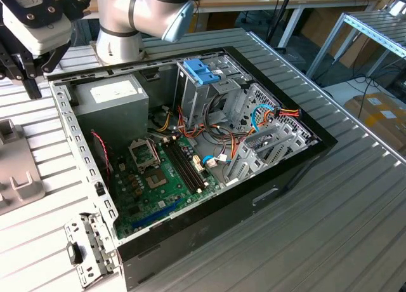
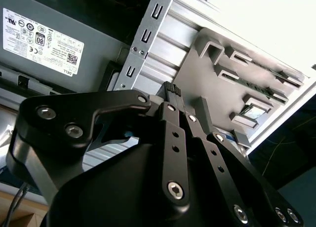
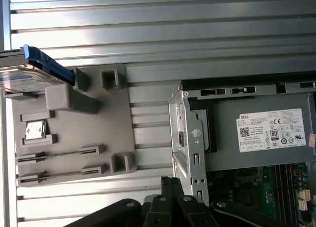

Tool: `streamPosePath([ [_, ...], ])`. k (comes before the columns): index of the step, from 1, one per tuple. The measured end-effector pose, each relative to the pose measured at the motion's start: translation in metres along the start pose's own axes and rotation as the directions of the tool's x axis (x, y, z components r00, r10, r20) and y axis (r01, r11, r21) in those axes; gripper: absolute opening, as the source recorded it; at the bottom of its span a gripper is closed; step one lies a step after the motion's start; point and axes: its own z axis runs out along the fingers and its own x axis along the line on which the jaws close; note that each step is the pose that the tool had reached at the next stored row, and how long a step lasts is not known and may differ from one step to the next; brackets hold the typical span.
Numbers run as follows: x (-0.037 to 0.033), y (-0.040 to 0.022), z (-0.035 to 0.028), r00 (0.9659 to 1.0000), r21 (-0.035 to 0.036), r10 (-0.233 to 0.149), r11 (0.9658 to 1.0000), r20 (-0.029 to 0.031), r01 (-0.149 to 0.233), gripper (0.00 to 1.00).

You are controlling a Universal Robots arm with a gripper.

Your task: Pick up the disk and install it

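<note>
The disk [image 3: 23,80] is a flat grey drive with a white and blue label and a light-blue side rail. It lies at one corner of a grey fixture plate [image 3: 74,128] on the slatted table, beside the open computer case [image 1: 190,146]. My gripper [image 1: 30,82] hangs above the table between that plate and the case's corner by the power supply. In both wrist views its black fingers [image 2: 170,91] stand together, shut on nothing. The gripper [image 3: 170,181] is well apart from the disk.
The grey power-supply box [image 1: 111,95] fills the case's far left corner in the exterior view. A blue plastic tab [image 1: 202,70] tops the metal cage, and a drive cage [image 1: 266,139] with cables sits at the exterior view's right. The motherboard [image 1: 165,178] lies low inside. The case's metal rim [image 3: 190,138] is close to the fingers.
</note>
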Motion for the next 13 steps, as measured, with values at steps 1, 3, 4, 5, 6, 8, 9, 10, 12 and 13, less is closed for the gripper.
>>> streamPosePath([
  [1,0.0007,-0.0001,0.0,1.0,0.0,0.0,1.0,0.0,0.0,0.11],
  [3,0.0025,-0.0002,-0.0001,1.0,0.0,0.0,1.0,0.0,0.0,0.11],
  [4,0.0032,-0.0002,-0.0001,1.0,0.0,0.0,1.0,0.0,0.0,0.11],
  [5,0.0041,-0.0003,-0.0001,1.0,0.0,0.0,1.0,0.0,0.0,0.11],
  [6,0.0051,-0.0004,-0.0002,1.0,0.0,0.0,1.0,0.0,0.0,0.11],
  [8,0.0069,-0.0005,-0.0002,1.0,0.0,0.0,1.0,0.0,0.0,0.11],
  [9,0.0076,-0.0006,-0.0002,1.0,0.0,0.0,1.0,0.0,0.0,0.11],
  [10,0.0082,-0.0006,-0.0002,1.0,0.0,0.0,1.0,0.0,0.0,0.11],
  [12,0.0095,-0.0007,-0.0003,1.0,0.0001,0.0,1.0,-0.0001,0.0,0.11],
  [13,0.01,-0.0008,-0.0003,1.0,0.0001,0.0,1.0,0.0,0.0,0.11],
])
